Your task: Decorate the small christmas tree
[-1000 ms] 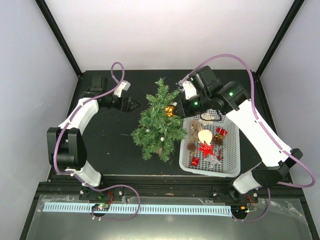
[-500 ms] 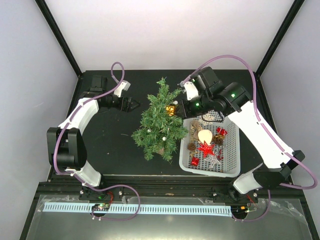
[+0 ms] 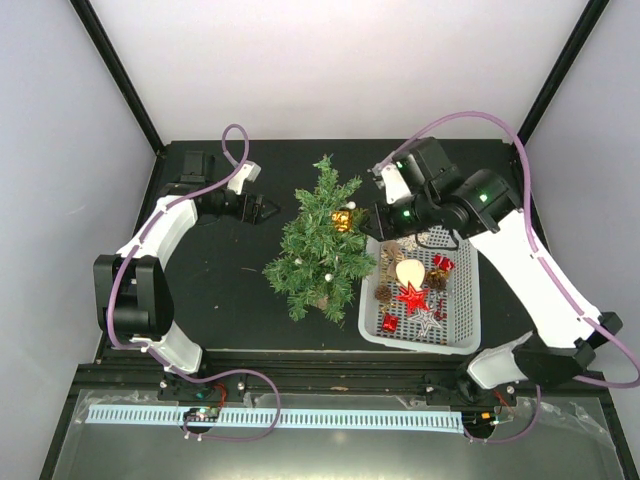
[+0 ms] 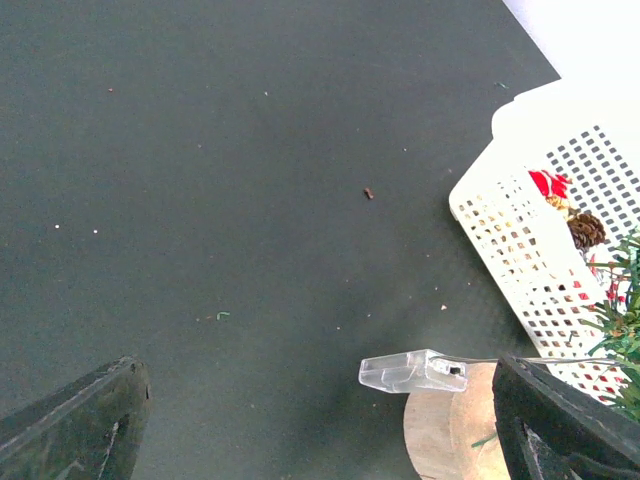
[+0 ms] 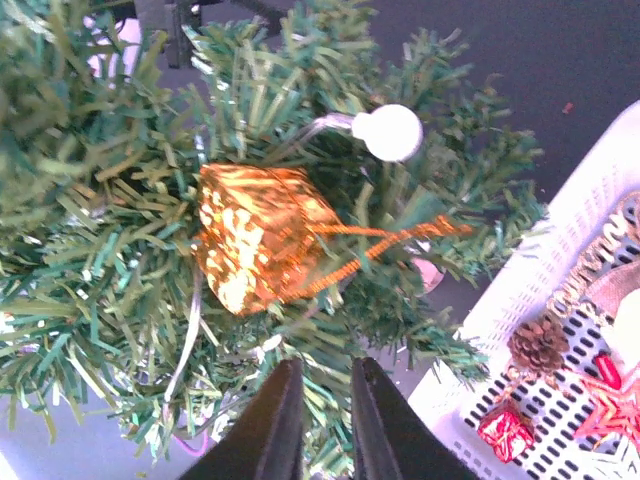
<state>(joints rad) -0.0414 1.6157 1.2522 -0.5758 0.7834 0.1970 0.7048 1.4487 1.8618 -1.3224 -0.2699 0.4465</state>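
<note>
Though unclear from overhead, wrist views show right gripper barely parted below a glittery gold cube ornament, left gripper wide; both empty.

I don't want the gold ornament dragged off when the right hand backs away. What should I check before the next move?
1. Gold foil gift-box ornament resting in the small green christmas tree branches: ok.
2. Right hand clear of the ornament, nothing between its fingers: ok.
3. Ornament's gold string hooked over a branch: cannot tell.
4. String clear of the right hand: ok.
5. Left hand open, apart from the tree: ok.
6. White perforated plastic basket holds more ornaments: ok.
</note>
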